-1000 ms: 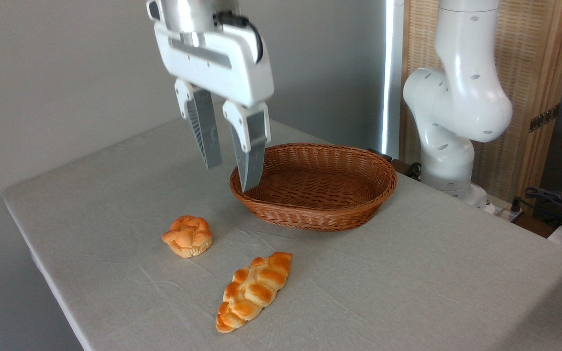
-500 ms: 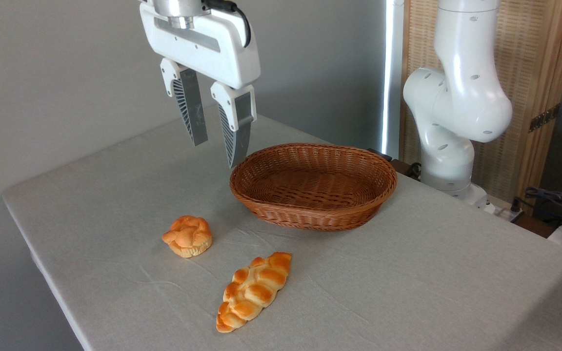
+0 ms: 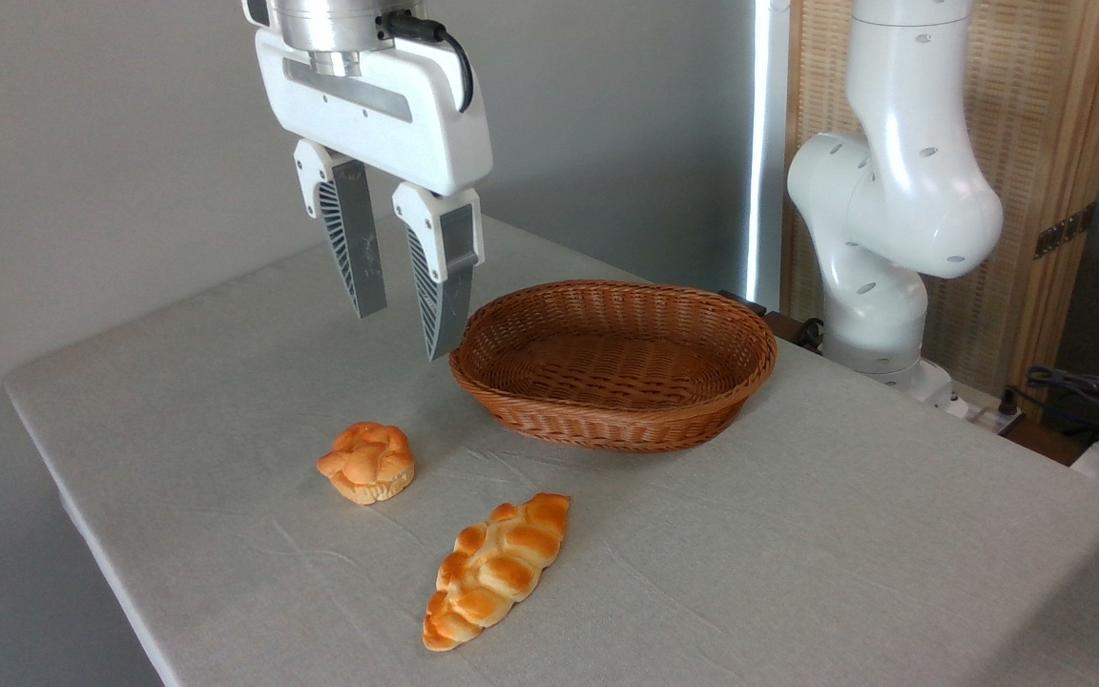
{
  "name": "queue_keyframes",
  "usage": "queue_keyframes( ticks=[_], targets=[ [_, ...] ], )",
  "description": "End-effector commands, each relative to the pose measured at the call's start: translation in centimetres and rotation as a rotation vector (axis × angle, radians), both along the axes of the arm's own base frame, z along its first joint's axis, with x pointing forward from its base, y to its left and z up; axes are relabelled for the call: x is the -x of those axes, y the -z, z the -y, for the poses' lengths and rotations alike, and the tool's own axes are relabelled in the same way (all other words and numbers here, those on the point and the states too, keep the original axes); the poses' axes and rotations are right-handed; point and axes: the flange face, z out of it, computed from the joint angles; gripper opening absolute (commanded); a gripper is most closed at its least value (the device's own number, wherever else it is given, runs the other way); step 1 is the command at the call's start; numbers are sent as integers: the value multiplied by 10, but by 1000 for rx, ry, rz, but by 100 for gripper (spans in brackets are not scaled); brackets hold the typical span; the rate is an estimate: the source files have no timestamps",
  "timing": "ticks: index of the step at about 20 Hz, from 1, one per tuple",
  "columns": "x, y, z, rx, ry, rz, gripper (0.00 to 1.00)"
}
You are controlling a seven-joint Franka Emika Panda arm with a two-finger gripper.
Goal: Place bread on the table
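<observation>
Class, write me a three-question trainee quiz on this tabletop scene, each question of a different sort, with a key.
1. True or false: the long golden braided loaf lies inside the brown oval wicker basket.
2. Which bread lies nearer the table's left edge: A the braided loaf, B the small round knotted bun?
3. Fill in: the white two-finger gripper hangs empty, its jaws ____.

Key: 1 false, the loaf rests on the grey-beige cloth-covered table and the basket is empty; 2 B; 3 open.

place: robot lab | showing it: Panda arm standing beside cloth-covered table, cables lying behind
</observation>
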Motion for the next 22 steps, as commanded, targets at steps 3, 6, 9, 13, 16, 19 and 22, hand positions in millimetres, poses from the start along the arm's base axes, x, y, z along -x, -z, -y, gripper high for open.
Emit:
queue_keyframes(
  ticks=[3, 6, 9, 13, 16, 19, 22],
  targets=[
    [3, 7, 6, -17, 4, -11, 100],
    [3, 7, 5, -19, 6, -13, 100],
    [4, 7, 6, -18, 9, -13, 100],
    [5, 9, 10, -20, 17, -23, 100],
    [5, 9, 10, -20, 17, -28, 100],
    [8, 10, 11, -20, 18, -51, 100],
    [8, 12, 14, -21, 26, -57, 100]
  ],
)
